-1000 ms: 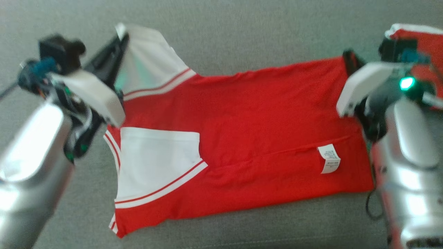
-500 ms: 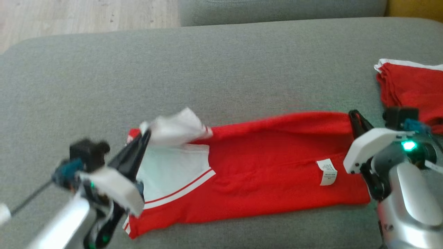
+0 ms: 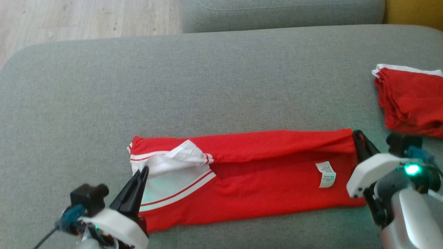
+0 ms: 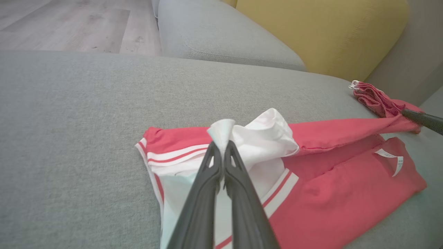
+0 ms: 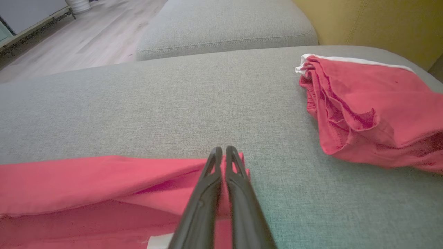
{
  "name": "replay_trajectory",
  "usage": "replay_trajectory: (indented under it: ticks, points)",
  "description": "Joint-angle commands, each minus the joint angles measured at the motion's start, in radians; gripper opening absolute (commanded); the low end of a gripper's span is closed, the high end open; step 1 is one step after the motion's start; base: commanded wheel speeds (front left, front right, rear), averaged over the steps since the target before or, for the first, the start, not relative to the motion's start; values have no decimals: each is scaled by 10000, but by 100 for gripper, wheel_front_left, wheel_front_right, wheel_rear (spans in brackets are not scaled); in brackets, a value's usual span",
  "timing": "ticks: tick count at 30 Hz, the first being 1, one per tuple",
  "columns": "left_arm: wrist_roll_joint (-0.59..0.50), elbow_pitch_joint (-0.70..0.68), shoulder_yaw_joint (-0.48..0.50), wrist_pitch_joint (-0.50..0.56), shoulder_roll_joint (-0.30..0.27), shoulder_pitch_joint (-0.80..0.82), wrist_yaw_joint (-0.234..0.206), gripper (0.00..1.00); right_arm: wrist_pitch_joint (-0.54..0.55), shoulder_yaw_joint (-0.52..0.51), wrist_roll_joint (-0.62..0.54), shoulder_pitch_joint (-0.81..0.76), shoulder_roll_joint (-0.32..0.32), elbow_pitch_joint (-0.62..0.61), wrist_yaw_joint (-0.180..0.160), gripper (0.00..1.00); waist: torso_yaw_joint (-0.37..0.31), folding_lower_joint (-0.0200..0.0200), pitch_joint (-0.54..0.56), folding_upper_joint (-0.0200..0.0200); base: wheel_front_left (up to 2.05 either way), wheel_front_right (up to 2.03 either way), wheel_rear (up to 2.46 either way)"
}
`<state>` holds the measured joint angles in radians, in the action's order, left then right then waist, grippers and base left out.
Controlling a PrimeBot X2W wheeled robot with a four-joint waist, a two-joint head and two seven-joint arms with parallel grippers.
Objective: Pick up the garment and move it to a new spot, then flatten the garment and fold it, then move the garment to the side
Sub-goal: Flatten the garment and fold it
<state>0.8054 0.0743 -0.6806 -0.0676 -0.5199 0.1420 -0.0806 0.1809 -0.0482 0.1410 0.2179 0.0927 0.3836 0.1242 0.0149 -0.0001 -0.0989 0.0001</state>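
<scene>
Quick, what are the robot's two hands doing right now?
Left gripper: closed, pinching the white sleeve of the garment.
Right gripper: closed, pinching the garment's red edge.

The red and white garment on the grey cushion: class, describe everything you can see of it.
The garment is a soft red knit shirt with white sleeves edged in red and white stripes, and a white label showing. It lies lengthwise on the grey cushion, its far long edge folded over toward the middle. The left gripper pinches one sleeve tip; the right gripper pinches the red hem corner.
</scene>
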Motion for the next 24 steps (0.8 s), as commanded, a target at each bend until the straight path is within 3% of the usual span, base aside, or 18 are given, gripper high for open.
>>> replay_trajectory:
  ticks: [1,2,3,4,5,6,16,24]
  points:
    - [70,-161,410,-176,-189,228,-48,0,-143,157,-77,83,-36,-471,65,0,-5,1,57,-1,0,0,0]
    - [89,-113,413,-260,-166,126,-66,0,-187,164,-104,-71,-57,-560,65,0,-11,1,95,-1,0,0,0]
    - [101,-47,384,-412,-113,-92,-113,0,-394,153,-123,-360,-113,-750,65,27,-26,1,196,-1,0,0,0]
    - [93,-12,361,-513,-86,-194,-111,36,-491,176,-169,-508,-129,-814,65,93,-36,1,240,-1,0,0,0]
    - [89,35,351,-630,-50,-305,-126,73,-598,135,-205,-647,-150,-859,65,100,-54,1,289,-1,0,0,0]
    - [110,80,356,-752,4,-422,-152,100,-705,86,-223,-781,-176,-895,65,100,-64,1,333,-1,0,0,0]
    - [183,131,1166,-1779,351,-1663,-1023,100,-1262,-846,-426,-1748,-377,-1174,65,100,-5,1,717,-1,0,0,0]
    - [-346,-228,1699,-1911,524,-1907,-1630,100,-648,-815,-586,-1678,-412,-973,65,100,372,1,731,-1,0,0,0]
